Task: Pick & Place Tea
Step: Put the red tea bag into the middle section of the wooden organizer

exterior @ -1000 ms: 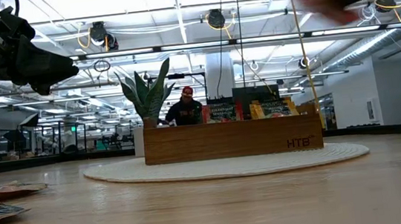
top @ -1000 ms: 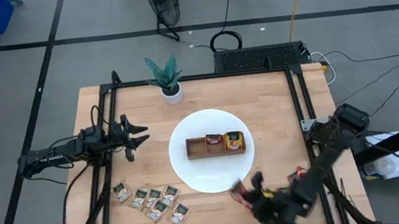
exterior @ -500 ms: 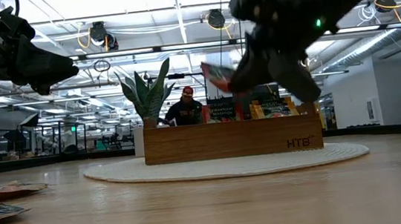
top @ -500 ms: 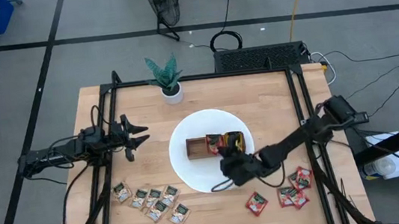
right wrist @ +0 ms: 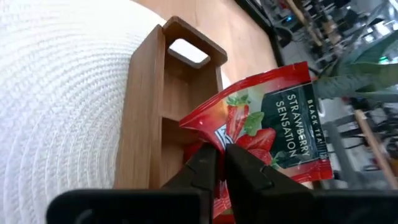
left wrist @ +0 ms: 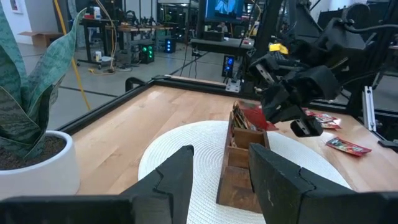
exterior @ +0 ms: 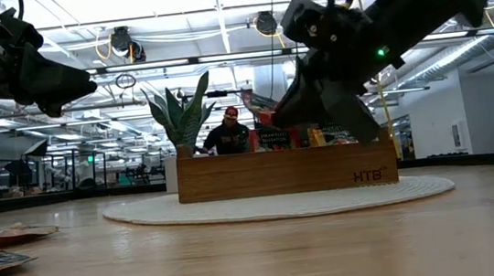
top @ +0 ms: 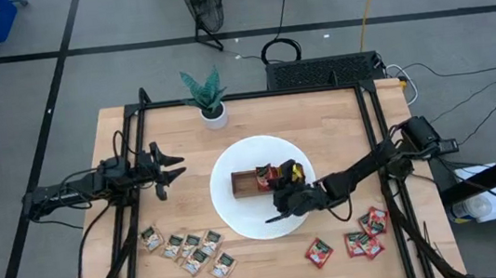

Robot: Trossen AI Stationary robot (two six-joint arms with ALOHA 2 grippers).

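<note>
My right gripper [top: 275, 188] is shut on a red tea sachet [right wrist: 273, 130] and hovers over the brown wooden tray [top: 244, 184], near its middle compartment. The tray stands on a round white mat [top: 238, 213]; its right compartment holds an orange-yellow sachet [top: 291, 173]. More red sachets [top: 363, 241] lie flat near the table's right near corner. Several pale beige sachets [top: 190, 249] lie at the left near edge. My left gripper [top: 175, 169] waits open over the table's left side. My right gripper pinches the red sachet between its two fingers [right wrist: 205, 163] at a lower corner [right wrist: 208, 138]. The fingers slant down from the table's near right side. The sachet is lifted clear and stands tilted above the tray's rim [exterior: 262, 105].
A potted plant in a white pot [top: 212, 113] stands at the far edge, left of centre. The black frame rails [top: 377, 134] run along the table's left and right sides. A person [exterior: 228, 133] sits in the room behind the tray. Bare wood lies between the mat and the left arm.
My right gripper has swung from the red sachets near the table's near right edge toward the far left, carrying one red sachet over the mat and down to the tray. In the last half second it has moved only a little closer to the tray.
</note>
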